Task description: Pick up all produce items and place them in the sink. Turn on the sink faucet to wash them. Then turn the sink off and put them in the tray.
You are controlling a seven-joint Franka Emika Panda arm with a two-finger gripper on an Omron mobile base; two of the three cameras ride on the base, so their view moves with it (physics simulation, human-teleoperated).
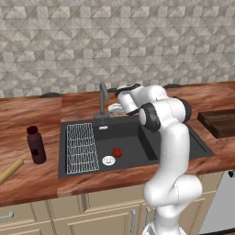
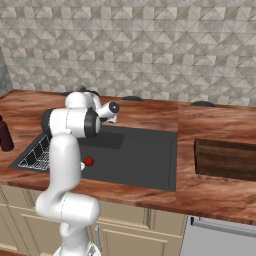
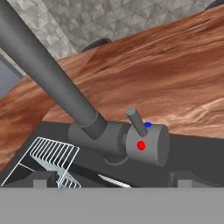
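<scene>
Red tomato (image 1: 117,152) already lies in the sink (image 1: 193,146); the empty, wide-open gripper (image 1: 114,108) could slip past the faucet's lever (image 3: 136,122)

1. The gripper (image 1: 111,109) sits close against the sink faucet (image 1: 103,98) in the left base view; its fingers are too small there to tell how they stand.
2. In the hand view the faucet's spout (image 3: 43,70) runs out past the top left corner, so its curved end is cut off.
3. The tray (image 1: 221,123) at the counter's right end is cut by the right edge of the left base view.
4. The rolling pin (image 1: 10,170) is cut by the left edge of the same view.
5. The arm covers the sink's (image 2: 145,155) left part in the right base view, hiding part of the wire rack (image 2: 37,155) and part of the white drain.
6. The dark bottle (image 2: 5,134) is cut by the left edge there.
</scene>
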